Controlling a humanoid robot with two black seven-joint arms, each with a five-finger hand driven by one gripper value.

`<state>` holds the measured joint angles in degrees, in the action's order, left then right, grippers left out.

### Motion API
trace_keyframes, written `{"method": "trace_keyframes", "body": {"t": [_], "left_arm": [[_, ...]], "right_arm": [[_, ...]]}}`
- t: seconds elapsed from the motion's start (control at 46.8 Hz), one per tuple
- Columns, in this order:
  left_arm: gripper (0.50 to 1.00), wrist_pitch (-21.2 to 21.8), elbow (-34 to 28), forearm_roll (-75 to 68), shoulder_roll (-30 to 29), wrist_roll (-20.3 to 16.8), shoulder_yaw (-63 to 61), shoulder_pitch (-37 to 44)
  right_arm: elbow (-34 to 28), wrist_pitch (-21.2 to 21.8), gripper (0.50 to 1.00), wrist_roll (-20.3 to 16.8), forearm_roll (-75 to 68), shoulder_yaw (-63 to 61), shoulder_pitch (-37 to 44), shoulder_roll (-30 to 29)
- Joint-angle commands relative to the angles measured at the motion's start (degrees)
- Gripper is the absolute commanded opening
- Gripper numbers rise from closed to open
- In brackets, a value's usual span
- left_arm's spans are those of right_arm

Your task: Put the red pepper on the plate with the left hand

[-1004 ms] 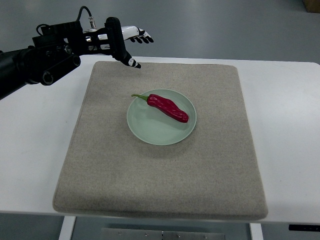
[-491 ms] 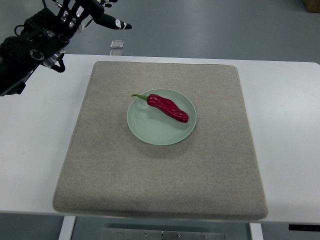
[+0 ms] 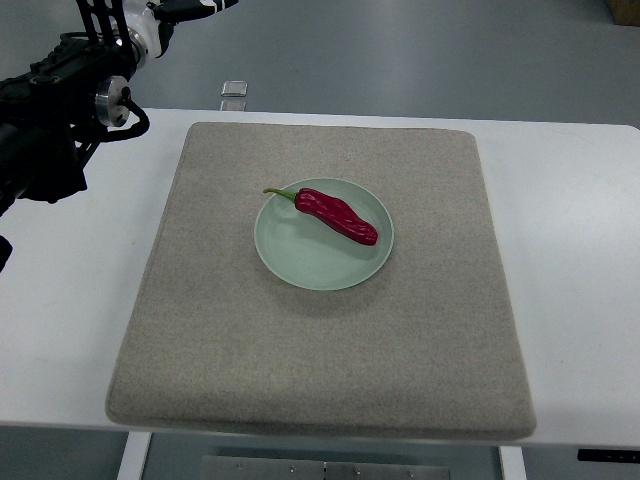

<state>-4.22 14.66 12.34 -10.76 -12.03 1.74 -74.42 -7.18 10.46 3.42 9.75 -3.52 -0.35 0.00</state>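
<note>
A red pepper (image 3: 338,216) with a green stem lies across the upper half of a pale green plate (image 3: 300,262), which sits near the middle of a beige mat (image 3: 300,370). My left arm comes in at the top left corner, well away from the plate. Its hand (image 3: 195,7) is mostly cut off by the top edge of the picture. The fingers that show are stretched out and hold nothing. The right arm does not show.
The mat lies on a white table (image 3: 70,300). A small metal piece (image 3: 233,89) sits on the grey floor beyond the table's far edge. A cardboard box corner (image 3: 625,8) shows at the top right.
My left arm has drawn back up and to the left, from above the mat's far left corner to the picture's top edge. Pepper and plate have stayed put.
</note>
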Motion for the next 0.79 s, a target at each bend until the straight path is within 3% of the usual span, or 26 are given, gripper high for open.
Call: {"method": "trace_keyframes", "body": {"t": [0.0,0.256,0.491,0.769], "left_arm": [[0.949,-4.3,-3.31,0.31,1.79,-0.1,3.17,0.94],[0.956,-11.42,-12.63,1.02,7.07,-0.1,9.94,3.84],[0.958,-12.83,-13.34,4.18,7.77,-0.28,13.81,5.33],[0.96,-24.17,-15.27,18.15,8.03,-1.07,13.73,6.74]], "right_arm": [[-0.03,0.0,0.932,0.0,0.01,0.0,0.0,0.0],[0.06,0.0,0.932,0.0,0.01,0.0,0.0,0.0],[-0.03,0.0,0.932,0.0,0.01,0.0,0.0,0.0],[0.06,0.0,0.932,0.0,0.01,0.0,0.0,0.0]]}}
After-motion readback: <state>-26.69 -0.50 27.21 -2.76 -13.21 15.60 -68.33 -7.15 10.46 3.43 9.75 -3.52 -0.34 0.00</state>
